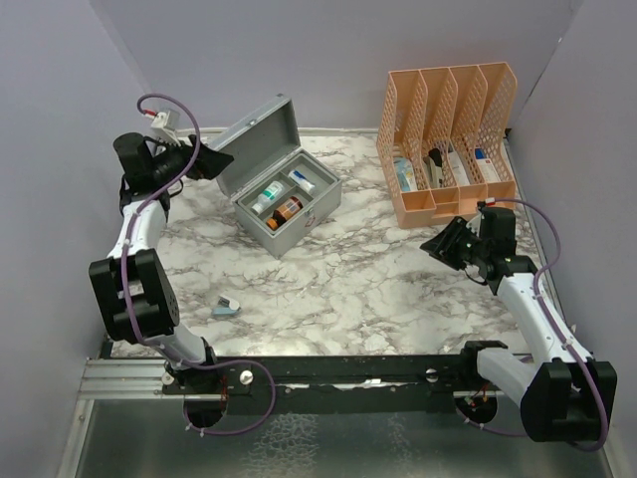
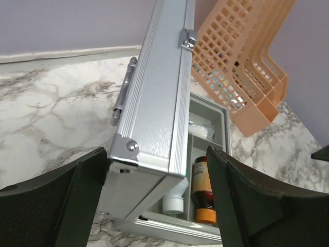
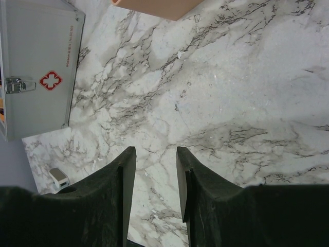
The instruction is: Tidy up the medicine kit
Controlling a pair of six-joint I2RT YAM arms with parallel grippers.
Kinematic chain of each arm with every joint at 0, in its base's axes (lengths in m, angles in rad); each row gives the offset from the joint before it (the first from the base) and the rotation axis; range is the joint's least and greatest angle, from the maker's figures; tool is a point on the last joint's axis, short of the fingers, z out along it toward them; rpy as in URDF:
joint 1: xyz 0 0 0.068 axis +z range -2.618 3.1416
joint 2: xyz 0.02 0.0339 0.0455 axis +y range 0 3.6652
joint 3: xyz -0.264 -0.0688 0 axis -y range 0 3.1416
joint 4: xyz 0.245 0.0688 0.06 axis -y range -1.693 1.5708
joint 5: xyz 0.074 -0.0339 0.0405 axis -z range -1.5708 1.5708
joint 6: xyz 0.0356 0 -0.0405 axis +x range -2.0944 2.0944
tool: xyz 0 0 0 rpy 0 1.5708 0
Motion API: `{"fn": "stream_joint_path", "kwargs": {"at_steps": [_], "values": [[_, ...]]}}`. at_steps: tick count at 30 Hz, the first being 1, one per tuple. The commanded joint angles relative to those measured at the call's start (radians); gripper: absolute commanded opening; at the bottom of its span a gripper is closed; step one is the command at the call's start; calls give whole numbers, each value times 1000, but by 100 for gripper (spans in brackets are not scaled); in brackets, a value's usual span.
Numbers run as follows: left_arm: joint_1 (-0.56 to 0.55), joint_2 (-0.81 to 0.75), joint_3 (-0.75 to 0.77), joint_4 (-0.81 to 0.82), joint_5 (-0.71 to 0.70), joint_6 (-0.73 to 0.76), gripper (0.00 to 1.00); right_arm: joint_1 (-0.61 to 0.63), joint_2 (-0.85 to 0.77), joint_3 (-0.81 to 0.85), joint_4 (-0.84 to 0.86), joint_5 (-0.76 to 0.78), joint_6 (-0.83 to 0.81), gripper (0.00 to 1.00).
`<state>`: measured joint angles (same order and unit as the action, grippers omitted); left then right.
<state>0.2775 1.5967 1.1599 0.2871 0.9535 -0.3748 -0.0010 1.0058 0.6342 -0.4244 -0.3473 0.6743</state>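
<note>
The medicine kit (image 1: 299, 221) is a grey metal box at the back middle of the table, its hinged lid (image 1: 261, 139) raised and leaning back left. Inside lie a white bottle (image 1: 267, 196), a brown bottle with an orange cap (image 1: 289, 207) and a white tube (image 1: 304, 179). My left gripper (image 1: 214, 161) is open at the lid's left end. In the left wrist view the lid's corner (image 2: 128, 146) sits between the spread fingers, the left finger (image 2: 90, 180) against it. My right gripper (image 1: 443, 242) is open and empty over bare marble (image 3: 205, 92).
An orange mesh file organizer (image 1: 448, 139) with several items stands at the back right, also in the left wrist view (image 2: 241, 62). A small blue-grey object (image 1: 226, 308) lies on the table front left. The right wrist view shows the kit's front with a red cross (image 3: 50, 80).
</note>
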Motion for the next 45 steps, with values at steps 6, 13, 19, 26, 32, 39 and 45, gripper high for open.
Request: {"fn": "stream_joint_path", "kwargs": {"at_steps": [6, 13, 19, 26, 32, 39, 45], "values": [[-57, -111, 16, -91, 131, 134, 82, 6, -43, -11, 17, -16, -17, 38], [-98, -182, 31, -251, 159, 183, 87, 6, -37, -2, 22, -18, -19, 38], [-142, -248, 51, -301, 140, 109, 87, 5, -25, 3, 36, -40, -33, 38], [-156, -240, 92, -325, -22, -5, 87, 20, 28, 61, 43, -135, -107, 43], [-214, -65, 231, -469, -233, 51, 90, 187, 101, 130, 103, -77, -63, 48], [-241, 211, 440, -647, -249, 122, 92, 402, 291, 316, 231, 30, 32, 56], [-247, 326, 460, -648, -174, 104, 81, 469, 520, 529, 309, 120, 91, 58]]}}
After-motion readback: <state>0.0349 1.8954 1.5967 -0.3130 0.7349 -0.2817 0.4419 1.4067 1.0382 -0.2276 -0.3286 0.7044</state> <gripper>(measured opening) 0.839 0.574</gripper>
